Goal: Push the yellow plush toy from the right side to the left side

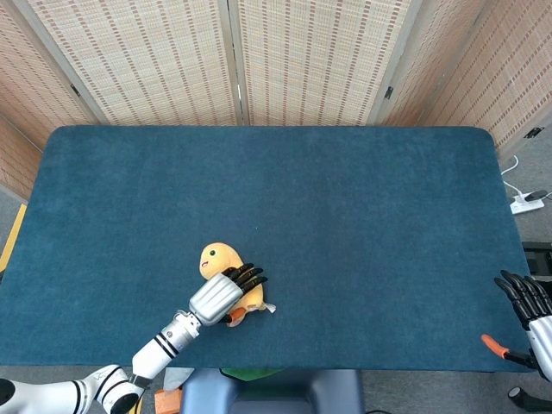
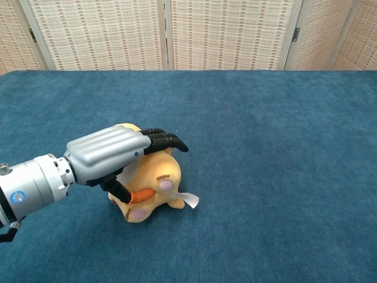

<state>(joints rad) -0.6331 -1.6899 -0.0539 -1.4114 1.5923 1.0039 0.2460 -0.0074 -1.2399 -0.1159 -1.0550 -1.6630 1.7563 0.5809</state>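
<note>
Blue felt-like cloth covers the table (image 1: 345, 198), a big plain surface backed by woven screens (image 1: 233, 60), and its low nap should let a soft thing slide rather than catch. On it, near the front edge and already left of centre, lies the yellow plush toy (image 1: 217, 257) on its back, head pointing away from the robot and feet toward it, a white tag (image 2: 189, 199) trailing at its right. The left hand (image 2: 112, 154) lies over the toy's belly, palm down, fingers (image 2: 165, 140) held straight and side by side, reaching across to the toy's right flank, with the orange-tipped thumb (image 2: 141, 195) tucked under against its body; it is closing on the toy, which looks like a grip between the thumb and the fingers. The right hand (image 1: 533, 310) waits well apart at the table's right front corner, fingers spread, holding nothing.
</note>
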